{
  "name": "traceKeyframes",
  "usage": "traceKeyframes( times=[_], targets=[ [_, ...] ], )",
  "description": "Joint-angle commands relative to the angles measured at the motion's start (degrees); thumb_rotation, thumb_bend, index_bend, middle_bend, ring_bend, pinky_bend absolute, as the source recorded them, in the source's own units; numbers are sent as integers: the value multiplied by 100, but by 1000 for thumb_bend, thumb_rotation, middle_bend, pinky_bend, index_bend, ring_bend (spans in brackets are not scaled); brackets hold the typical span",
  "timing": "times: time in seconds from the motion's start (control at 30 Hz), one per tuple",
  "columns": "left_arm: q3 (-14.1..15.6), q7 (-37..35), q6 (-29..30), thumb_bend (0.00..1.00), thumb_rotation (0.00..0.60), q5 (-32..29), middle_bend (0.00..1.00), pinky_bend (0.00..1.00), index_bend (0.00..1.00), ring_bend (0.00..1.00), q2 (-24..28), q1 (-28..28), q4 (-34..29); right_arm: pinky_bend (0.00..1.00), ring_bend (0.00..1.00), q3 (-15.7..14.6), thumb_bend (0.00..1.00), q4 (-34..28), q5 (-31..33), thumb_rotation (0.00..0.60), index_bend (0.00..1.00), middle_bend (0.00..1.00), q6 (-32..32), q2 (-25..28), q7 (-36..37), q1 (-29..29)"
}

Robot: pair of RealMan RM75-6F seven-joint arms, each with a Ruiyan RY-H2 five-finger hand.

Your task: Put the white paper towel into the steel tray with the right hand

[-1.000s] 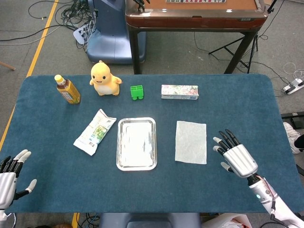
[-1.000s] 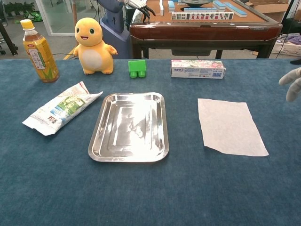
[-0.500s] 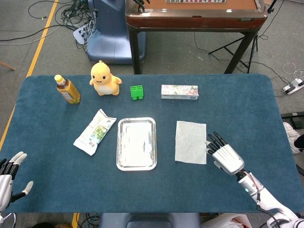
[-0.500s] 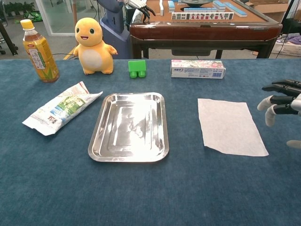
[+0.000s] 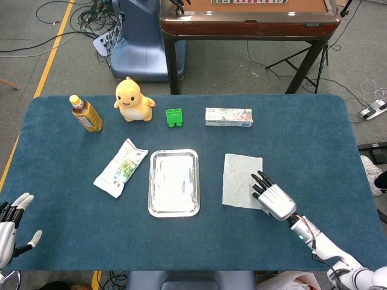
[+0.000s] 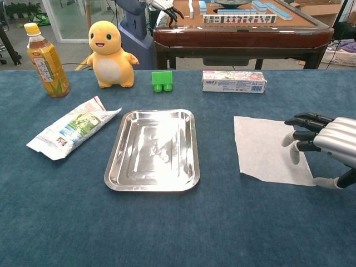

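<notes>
The silver-and-black right hand [image 5: 273, 197] has been moved left over the flat white paper towel's [image 5: 240, 179] right edge, fingers spread, nothing grasped; the shiny rectangular steel tray [image 5: 173, 208] sits empty alongside.

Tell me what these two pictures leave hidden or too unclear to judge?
- Right hand: in the chest view, whether its fingertips touch the paper towel or hang above it cannot be told.
- Paper towel corner: in the head view, the right hand covers it.
- Left hand: cut off by the head view's edge; absent from the chest view.
- Printed text on the packet and box: too small to read.
</notes>
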Motion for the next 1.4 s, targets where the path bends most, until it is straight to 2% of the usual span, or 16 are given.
traceKeyframes(
  times=[0.03,0.6,1.4],
  targets=[
    [0,6,-10,246,600,-10,115,58,127,142,-1,1,4,0,18,-29,251,78,30,600,449,247,19,-46,55,13],
    [-14,82,-49,246,600,-48,115,58,127,142,-2,-2,-17,0,19,-145,251,213,212,600,449,247,139,7,232,-57],
    [-42,25,-59,246,600,-94,116,58,128,142,8,6,32,0,33,-148,273,496,279,600,458,251,37,-314,287,181]
  ],
)
